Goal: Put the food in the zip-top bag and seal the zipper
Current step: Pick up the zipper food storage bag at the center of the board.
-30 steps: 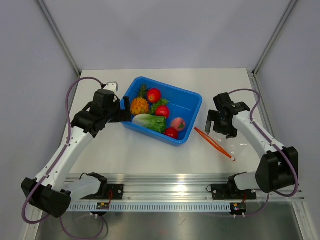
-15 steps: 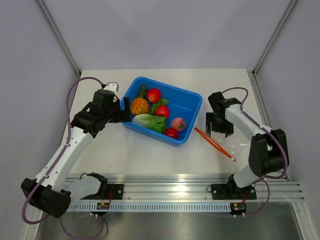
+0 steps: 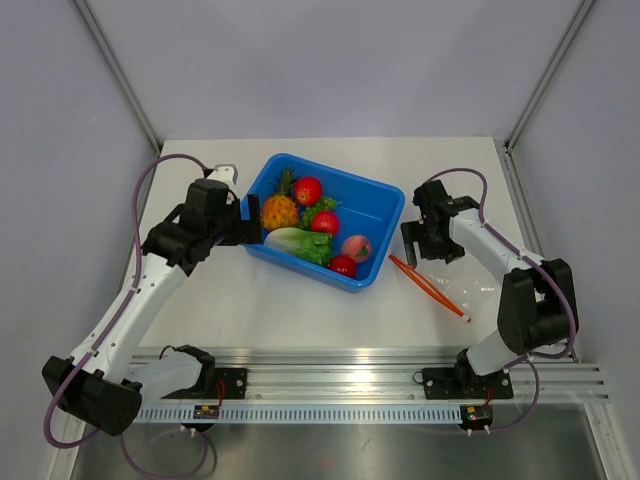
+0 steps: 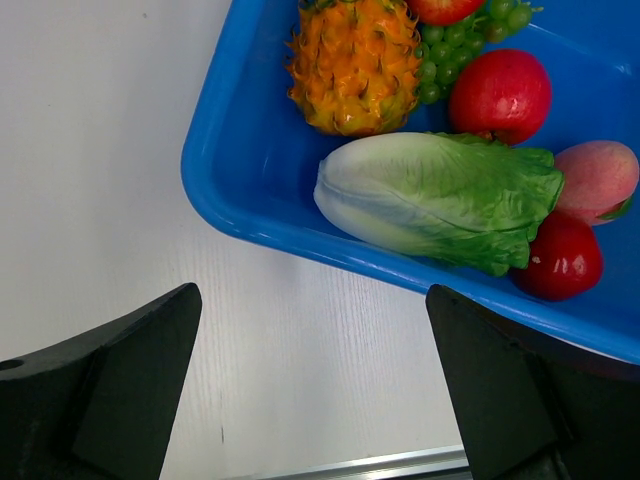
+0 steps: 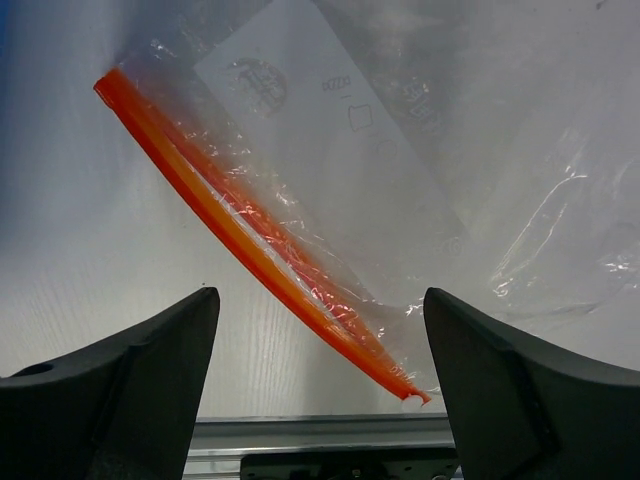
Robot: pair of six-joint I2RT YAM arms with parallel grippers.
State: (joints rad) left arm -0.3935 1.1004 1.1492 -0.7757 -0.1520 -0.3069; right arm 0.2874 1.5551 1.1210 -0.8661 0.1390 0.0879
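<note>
Nearest, on the right, the zip-top bag (image 5: 400, 170) lies flat and empty on the table (image 3: 250, 300), its zipper (image 5: 250, 235) slanting toward the blue tub (image 3: 385, 200). The right gripper (image 3: 418, 243) hangs over the zipper's far end, jaws apart, likely to lift the mouth. Farther left, the left gripper (image 3: 250, 218) waits with its jaws spread at the tub's rim, beside the cabbage (image 4: 440, 200) and pineapple (image 4: 355, 65), ready to pick food.
</note>
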